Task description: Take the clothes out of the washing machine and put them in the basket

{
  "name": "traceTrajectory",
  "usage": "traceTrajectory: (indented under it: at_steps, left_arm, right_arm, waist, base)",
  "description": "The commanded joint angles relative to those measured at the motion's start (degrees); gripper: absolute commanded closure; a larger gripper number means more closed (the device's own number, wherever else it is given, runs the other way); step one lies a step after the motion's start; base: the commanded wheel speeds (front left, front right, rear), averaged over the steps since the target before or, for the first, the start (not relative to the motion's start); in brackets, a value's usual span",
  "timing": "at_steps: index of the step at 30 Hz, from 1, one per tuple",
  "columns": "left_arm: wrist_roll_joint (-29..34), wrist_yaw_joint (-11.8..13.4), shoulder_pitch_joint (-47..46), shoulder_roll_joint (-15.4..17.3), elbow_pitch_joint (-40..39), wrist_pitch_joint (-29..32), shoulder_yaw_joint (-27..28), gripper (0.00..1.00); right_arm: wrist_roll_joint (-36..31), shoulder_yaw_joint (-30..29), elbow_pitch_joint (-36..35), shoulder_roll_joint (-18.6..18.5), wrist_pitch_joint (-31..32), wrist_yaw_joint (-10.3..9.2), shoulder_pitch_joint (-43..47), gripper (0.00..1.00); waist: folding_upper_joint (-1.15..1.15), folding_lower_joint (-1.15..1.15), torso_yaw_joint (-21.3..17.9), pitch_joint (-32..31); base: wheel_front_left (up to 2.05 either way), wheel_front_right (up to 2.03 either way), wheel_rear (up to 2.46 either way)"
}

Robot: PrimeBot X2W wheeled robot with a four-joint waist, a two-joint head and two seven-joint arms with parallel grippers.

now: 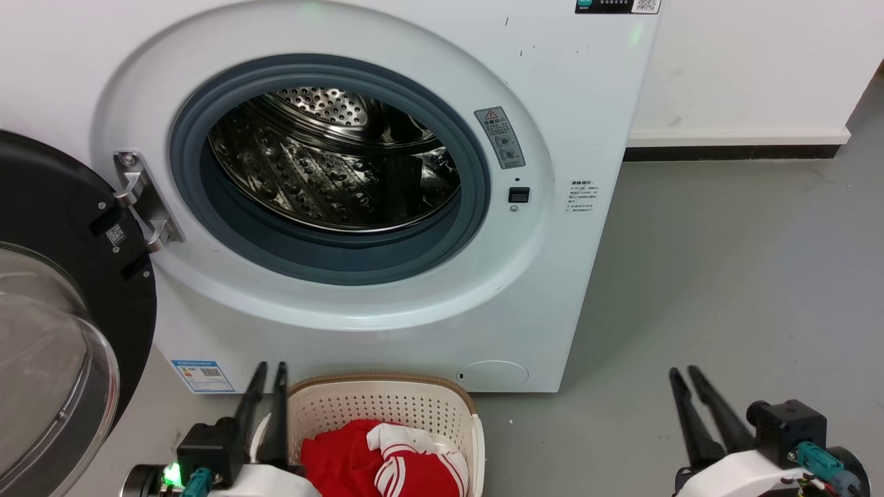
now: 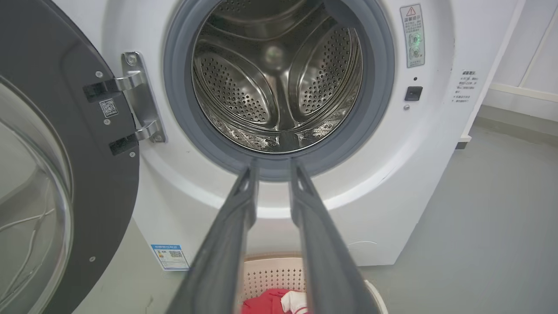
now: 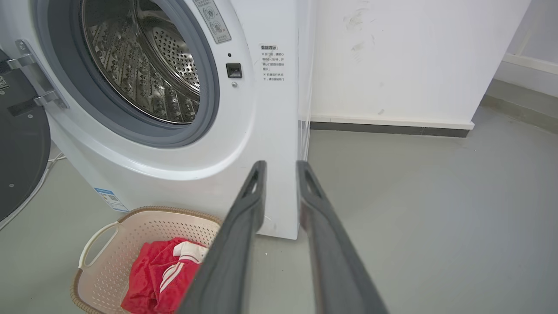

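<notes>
Down low, left claw [image 1: 270, 366] and right claw [image 1: 682, 371] point forward, slightly parted.

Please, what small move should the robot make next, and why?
Probably none toward the drum: it looks empty, and both red clothes already lie in the basket. The left gripper and right gripper are open and hold nothing. I would only draw the arms back to rest.
</notes>
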Motion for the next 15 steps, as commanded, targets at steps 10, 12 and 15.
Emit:
traceTrajectory:
  at_steps: [10,12,15]
  left_arm:
    - [-13.0,-1.2,-2.1,-0.3,1.0,3.0,1.9,1.0]
    - [-15.2,-1.4,-2.3,-0.4,1.2,3.4,2.2,1.0]
    - [-17.3,-1.6,-2.5,-0.5,1.4,3.9,2.4,1.0]
  right_arm:
    - [14.2,-0.3,1.4,-0.8,0.0,0.0,-1.9,1.0]
    - [16.6,-0.4,1.8,-1.0,0.1,0.0,-2.3,1.0]
    - [18.8,-0.4,2.2,-1.1,0.1,0.0,-2.7,1.0]
  waist:
    - [0.0,0.0,-0.1,0.2]
    - [0.0,0.0,-0.2,0.2]
    - [0.0,0.0,-0.2,0.2]
  base:
    - [0.0,0.0,0.0]
    - [0.0,0.0,0.0]
    - [0.0,0.0,0.0]
